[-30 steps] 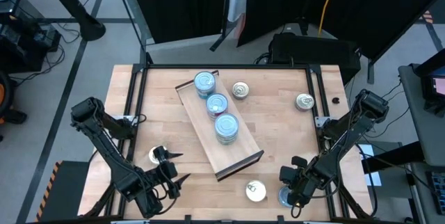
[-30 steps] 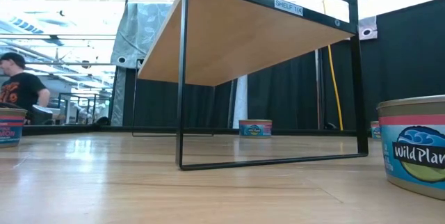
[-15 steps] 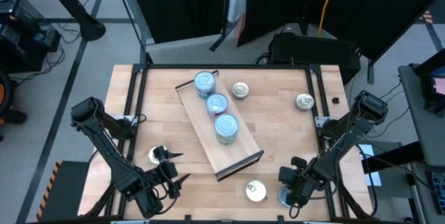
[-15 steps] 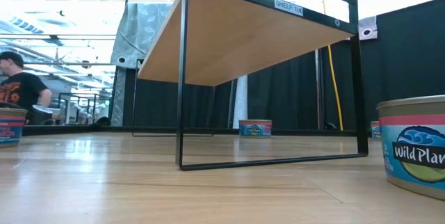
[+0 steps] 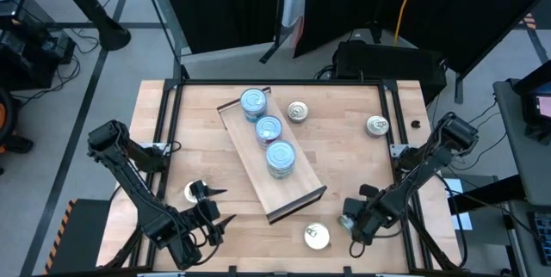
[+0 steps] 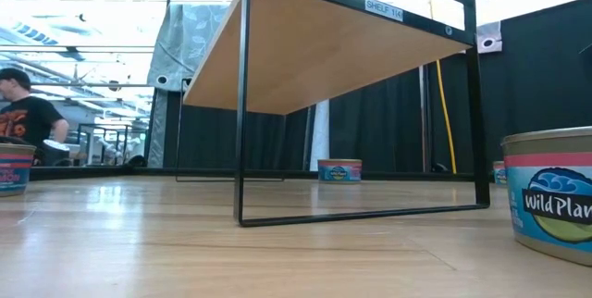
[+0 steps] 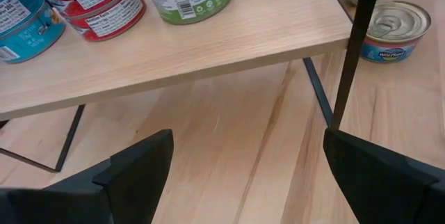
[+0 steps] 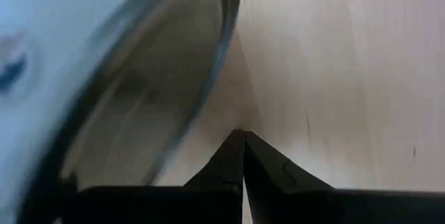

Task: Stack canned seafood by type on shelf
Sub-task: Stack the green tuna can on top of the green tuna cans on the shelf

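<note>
Tins [image 5: 269, 130] stand in three stacks on the shelf [image 5: 297, 193] while others lie loose on the table; the right gripper [image 5: 349, 223], fingers pressed together and holding nothing, nudges a tin [image 8: 104, 78] near the front edge, so it likely must open to grasp, while the left gripper [image 5: 212, 208] waits spread.

Seen from table height, a light-wood shelf [image 6: 305, 53] on a thin black frame stands on the wooden tabletop [image 6: 185, 252], with a blue-labelled tin [image 6: 339, 170] beyond it, another tin [image 6: 553, 196] close at the right edge, and a person [image 6: 23, 113] far left.
</note>
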Robot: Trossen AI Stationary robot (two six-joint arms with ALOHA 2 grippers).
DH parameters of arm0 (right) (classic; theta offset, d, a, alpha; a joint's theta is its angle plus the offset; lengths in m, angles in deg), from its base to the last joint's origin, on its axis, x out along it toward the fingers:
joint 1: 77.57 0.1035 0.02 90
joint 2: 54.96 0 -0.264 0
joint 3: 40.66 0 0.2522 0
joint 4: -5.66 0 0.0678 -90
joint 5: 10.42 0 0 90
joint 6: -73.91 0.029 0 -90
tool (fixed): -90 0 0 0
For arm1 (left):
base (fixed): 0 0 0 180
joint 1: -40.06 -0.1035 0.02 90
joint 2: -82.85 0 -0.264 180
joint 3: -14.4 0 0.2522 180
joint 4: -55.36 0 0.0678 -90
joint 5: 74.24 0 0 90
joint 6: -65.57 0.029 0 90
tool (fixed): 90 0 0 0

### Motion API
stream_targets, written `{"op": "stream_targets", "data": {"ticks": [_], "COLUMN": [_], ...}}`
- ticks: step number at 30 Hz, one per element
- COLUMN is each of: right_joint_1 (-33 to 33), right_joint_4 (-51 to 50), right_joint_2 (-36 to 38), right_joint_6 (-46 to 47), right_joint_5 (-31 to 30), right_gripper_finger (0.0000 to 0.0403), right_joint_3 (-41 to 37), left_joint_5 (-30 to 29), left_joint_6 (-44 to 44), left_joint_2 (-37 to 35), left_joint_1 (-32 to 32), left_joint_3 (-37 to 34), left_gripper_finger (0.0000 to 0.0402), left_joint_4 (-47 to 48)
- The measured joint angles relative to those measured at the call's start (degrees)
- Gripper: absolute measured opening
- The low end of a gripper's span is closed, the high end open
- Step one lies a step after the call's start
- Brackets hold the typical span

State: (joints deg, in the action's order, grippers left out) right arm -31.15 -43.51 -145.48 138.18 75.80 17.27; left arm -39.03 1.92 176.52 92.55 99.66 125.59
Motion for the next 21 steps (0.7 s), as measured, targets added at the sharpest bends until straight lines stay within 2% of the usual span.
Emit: {"op": "stream_targets", "data": {"ticks": [6, 9, 14, 17, 21], "right_joint_1": [-1.80, -2.39, 0.82, 4.57, 8.28], "right_joint_4": [-1.93, -11.93, -29.41, -29.56, -28.15], "right_joint_2": [1.97, 5.17, 11.83, 14.88, 15.94], "right_joint_6": [-1.99, 0.27, 12.28, 14.12, 5.61], "right_joint_5": [-0.09, -5.83, -14.07, -16.29, -19.12], "right_gripper_finger": [0.0000, 0.0000, 0.0006, 0.0032, 0.0099], "right_joint_3": [-1.24, 0.03, 6.33, 8.66, 9.24], "left_joint_5": [0.02, 0.02, 0.04, 0.13, 0.24], "left_joint_6": [0.02, 0.04, -0.05, -0.08, 0.92], "left_joint_2": [-0.02, -0.02, -0.02, -0.02, -0.02], "left_joint_1": [0.00, 0.00, 0.00, 0.20, 0.20], "left_joint_3": [0.00, 0.00, 0.00, 0.00, 0.00], "left_gripper_finger": [0.0370, 0.0370, 0.0370, 0.0370, 0.0370], "left_joint_4": [-0.01, -0.01, -0.02, -0.02, -0.04]}}
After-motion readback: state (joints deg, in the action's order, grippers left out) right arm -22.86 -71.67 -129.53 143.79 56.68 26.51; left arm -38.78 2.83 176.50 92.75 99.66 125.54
